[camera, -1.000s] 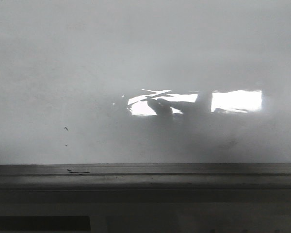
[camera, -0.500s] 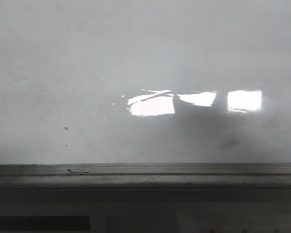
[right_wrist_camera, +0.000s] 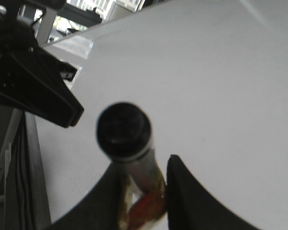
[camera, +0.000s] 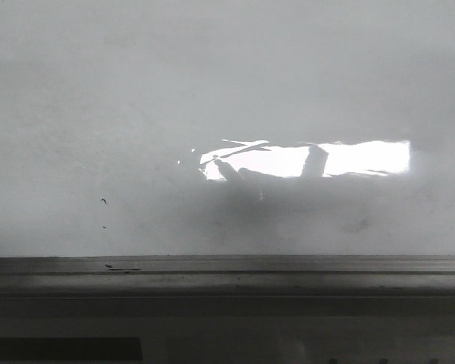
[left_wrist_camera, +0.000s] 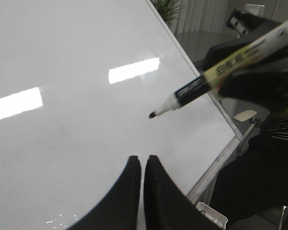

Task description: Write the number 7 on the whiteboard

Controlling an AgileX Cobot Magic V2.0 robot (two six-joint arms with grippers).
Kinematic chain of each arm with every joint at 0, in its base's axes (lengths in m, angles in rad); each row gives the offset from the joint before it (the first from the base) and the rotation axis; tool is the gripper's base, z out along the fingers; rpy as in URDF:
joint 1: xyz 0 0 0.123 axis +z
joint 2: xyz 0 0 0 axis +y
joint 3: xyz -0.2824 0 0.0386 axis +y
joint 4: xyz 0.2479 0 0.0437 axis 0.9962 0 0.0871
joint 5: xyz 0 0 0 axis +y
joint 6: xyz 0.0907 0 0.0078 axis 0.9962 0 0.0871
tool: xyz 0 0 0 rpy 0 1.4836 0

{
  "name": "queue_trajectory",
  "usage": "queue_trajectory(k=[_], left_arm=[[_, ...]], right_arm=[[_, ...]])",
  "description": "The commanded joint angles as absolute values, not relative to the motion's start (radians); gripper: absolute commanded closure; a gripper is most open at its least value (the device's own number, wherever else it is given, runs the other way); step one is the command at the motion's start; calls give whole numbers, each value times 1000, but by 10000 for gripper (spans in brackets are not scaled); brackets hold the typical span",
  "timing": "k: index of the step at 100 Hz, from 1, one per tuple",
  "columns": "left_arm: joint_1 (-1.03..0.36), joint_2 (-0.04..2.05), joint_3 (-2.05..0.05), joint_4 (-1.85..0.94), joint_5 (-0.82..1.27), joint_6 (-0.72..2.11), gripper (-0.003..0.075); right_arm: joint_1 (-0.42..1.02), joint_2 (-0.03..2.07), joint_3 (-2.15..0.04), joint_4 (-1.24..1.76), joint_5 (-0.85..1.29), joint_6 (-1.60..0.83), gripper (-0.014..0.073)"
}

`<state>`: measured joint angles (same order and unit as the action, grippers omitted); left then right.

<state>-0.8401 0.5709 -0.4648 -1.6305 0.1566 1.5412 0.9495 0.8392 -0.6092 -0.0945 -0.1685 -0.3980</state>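
- Two grippers: my left gripper pinched empty; my right gripper clamps the marker.
- Whiteboard: blank, specks lower left.
- Plant beyond its edge.

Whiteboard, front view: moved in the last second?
No. On the whiteboard, the black specks and grey bottom frame sit where they were; only dark reflections in the glare shifted.

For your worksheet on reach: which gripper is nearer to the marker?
Right. The right gripper is clamped on the marker; the left gripper, shut and empty, sits apart from its tip, above the whiteboard.
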Motion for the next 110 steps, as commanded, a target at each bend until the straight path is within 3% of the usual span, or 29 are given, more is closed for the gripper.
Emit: queue_trajectory(k=[1,43,110], left_arm=[[-847,574,-492,-1648,169,1532,741],[-847,574,-492,-1648,169,1532,741],[-847,574,-492,-1648,171,1532,741]], right_arm=[[924,869,-635,-111,-291,-387,644],[822,1050,-635,-17,-395,-387,648],[754,1111,-635,-7,-290,-408,647]])
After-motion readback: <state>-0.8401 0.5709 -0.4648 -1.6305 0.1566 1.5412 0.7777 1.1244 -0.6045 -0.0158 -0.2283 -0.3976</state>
